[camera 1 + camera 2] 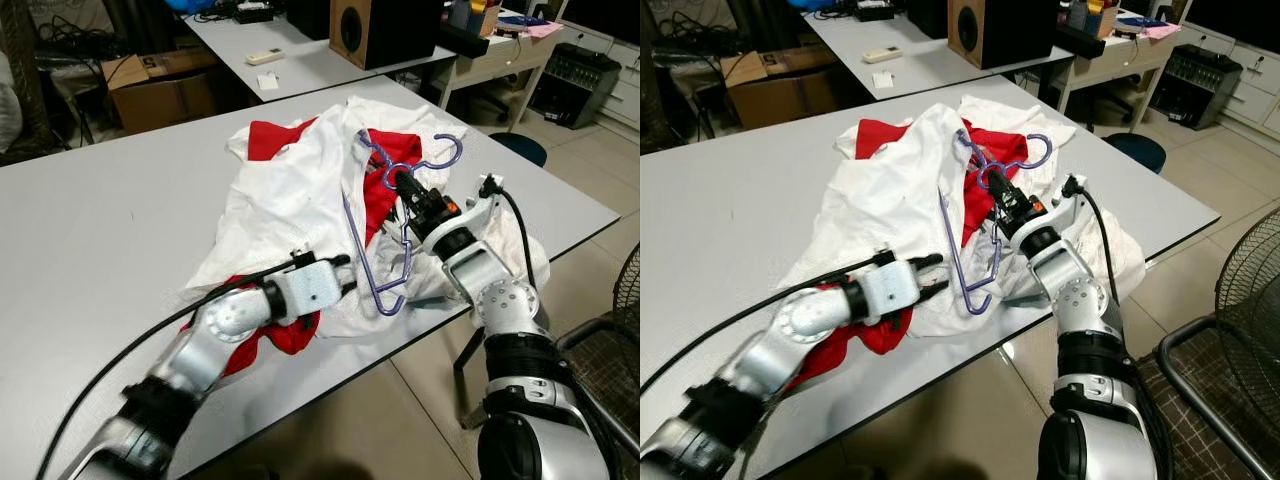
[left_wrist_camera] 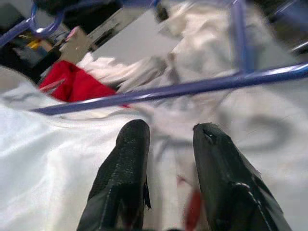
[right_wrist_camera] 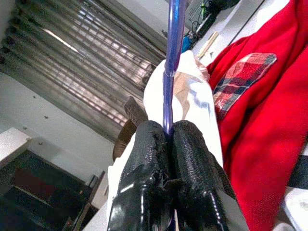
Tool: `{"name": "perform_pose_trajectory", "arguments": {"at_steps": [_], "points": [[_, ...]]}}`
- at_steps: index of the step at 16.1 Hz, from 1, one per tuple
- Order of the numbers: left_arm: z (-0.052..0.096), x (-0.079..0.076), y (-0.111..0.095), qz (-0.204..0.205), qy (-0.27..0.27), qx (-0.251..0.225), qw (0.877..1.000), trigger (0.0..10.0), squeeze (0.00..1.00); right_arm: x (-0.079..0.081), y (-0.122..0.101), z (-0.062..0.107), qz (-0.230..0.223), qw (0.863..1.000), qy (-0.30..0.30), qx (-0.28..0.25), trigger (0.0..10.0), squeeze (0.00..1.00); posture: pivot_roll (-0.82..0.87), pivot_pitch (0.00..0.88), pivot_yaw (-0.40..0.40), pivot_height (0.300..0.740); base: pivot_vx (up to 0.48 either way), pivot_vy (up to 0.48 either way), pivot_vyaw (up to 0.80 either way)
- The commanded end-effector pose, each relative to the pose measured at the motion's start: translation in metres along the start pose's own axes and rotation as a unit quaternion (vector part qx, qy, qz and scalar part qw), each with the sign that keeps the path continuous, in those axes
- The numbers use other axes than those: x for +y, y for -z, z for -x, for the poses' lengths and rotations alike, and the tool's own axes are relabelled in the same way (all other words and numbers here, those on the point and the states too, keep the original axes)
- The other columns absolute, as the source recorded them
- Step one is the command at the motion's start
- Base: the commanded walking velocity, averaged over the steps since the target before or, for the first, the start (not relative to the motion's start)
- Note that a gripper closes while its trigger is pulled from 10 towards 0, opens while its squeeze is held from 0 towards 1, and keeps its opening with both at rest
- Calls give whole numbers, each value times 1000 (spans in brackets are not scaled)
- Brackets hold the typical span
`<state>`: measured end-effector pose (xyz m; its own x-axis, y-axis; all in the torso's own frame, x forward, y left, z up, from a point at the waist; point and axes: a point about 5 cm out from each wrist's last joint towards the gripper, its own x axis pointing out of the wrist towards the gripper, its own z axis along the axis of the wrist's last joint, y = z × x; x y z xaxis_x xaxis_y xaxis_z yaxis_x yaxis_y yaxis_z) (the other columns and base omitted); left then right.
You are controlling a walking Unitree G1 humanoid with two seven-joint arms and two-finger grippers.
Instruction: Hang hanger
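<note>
Pinching the thin purple wire hanger (image 1: 385, 245) near its neck, my right gripper (image 1: 403, 184) has both black fingers closed tight on the wire, as the right wrist view shows. The hanger's hook curls up and away beyond those fingers, while its triangular frame hangs down toward me over the crumpled white and red garment (image 1: 290, 190), its long axis running roughly from the hook toward the near edge of the grey table (image 1: 100, 240). My left gripper (image 1: 345, 270) lies low on the cloth just beside the frame's lower corner, fingers parted with nothing between them, and the purple bar crosses just ahead of them. My right arm has the hanger; I judge the left must still pull the garment over the hanger's free end.
</note>
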<state>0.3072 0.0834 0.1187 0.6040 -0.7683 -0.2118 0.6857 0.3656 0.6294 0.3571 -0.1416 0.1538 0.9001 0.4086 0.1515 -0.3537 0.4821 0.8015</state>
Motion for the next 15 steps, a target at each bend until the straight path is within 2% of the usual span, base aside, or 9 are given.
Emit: {"name": "perform_pose_trajectory", "arguments": {"at_steps": [1,3,4,5,7,8,9,10,15], "points": [[-4,8,2,-31,-23,17,999,10000,0,6,-5,0,9,1000,-8,-3,10000,0,40,0,13,740,0,0,0],[-6,12,5,-44,-37,29,998,10000,0,8,-5,0,8,1000,-10,-4,10000,0,39,0,15,740,0,0,0],[-8,15,9,-68,-44,43,996,10000,0,9,-4,1,6,1000,-10,-4,10000,0,35,0,18,740,0,0,0],[-11,14,14,-87,-37,55,994,10000,0,8,-5,1,5,1000,-8,-4,10000,0,34,0,20,740,0,0,0],[-12,11,18,-92,-18,61,994,10000,0,8,-5,2,4,1000,-6,-5,10000,0,34,0,25,740,0,0,0],[-11,10,20,-92,-5,66,994,4902,0,7,-5,2,4,1000,-4,-6,10000,0,34,0,25,740,0,0,0],[-11,9,21,-93,0,68,993,4902,0,7,-6,3,3,1000,-4,-7,10000,0,36,0,26,740,0,0,0],[-10,9,24,-93,3,75,993,0,0,7,-6,3,3,1000,-2,-8,10000,0,37,0,26,740,0,0,0],[-5,18,30,-97,-12,89,991,0,0,6,-11,3,3,1000,1,-12,10000,0,42,0,20,740,0,0,0]]}}
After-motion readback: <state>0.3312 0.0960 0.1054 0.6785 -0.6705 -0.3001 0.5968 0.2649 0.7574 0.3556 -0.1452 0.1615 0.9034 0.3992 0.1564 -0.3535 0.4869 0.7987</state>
